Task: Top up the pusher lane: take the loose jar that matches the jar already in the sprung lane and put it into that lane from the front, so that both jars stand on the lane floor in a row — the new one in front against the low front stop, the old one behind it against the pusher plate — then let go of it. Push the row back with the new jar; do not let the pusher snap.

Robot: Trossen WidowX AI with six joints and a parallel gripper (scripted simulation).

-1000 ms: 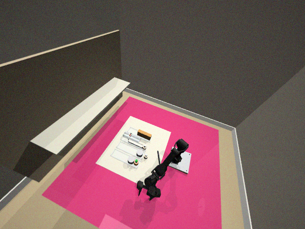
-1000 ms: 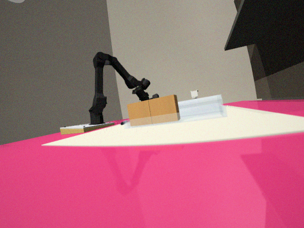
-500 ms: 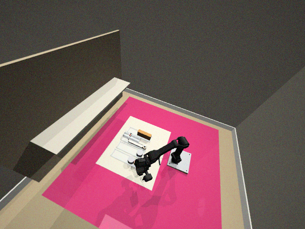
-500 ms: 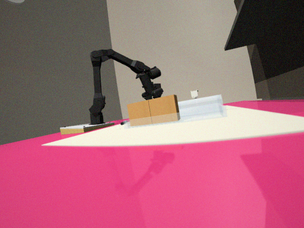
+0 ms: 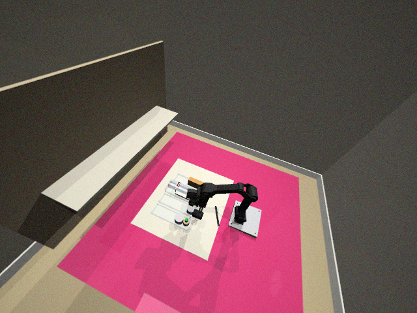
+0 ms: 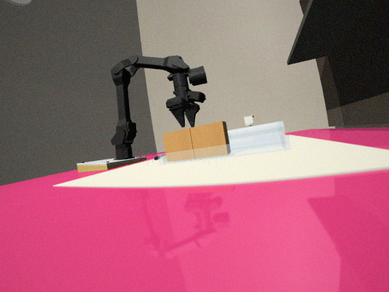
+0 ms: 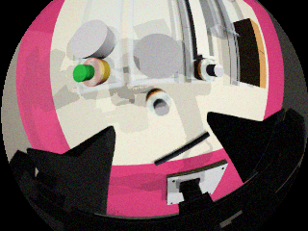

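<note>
My gripper (image 6: 188, 126) (image 7: 164, 123) is open and empty, pointing down high above the mat. In the wrist view a small loose jar (image 7: 159, 102) with a pale top and an amber-brown side stands in front of the lanes, roughly midway between the fingers and a little beyond them. A similar small jar (image 7: 208, 70) with a white cap and amber-brown side stands at the front of the sprung lane (image 7: 192, 29), the one with dark edges. In the top view the arm hides the loose jar and the front of the sprung lane. The pusher plate cannot be made out.
A green-capped jar (image 5: 186, 220) (image 7: 84, 73) stands by a wide grey-lidded jar (image 5: 178, 218) (image 7: 91, 39) in an outer lane. Another grey-lidded jar (image 7: 158, 55) stands in the middle lane. An orange box (image 5: 195, 181) (image 6: 196, 143) flanks the lanes. A black rod (image 5: 217, 215) (image 7: 183, 148) lies in front.
</note>
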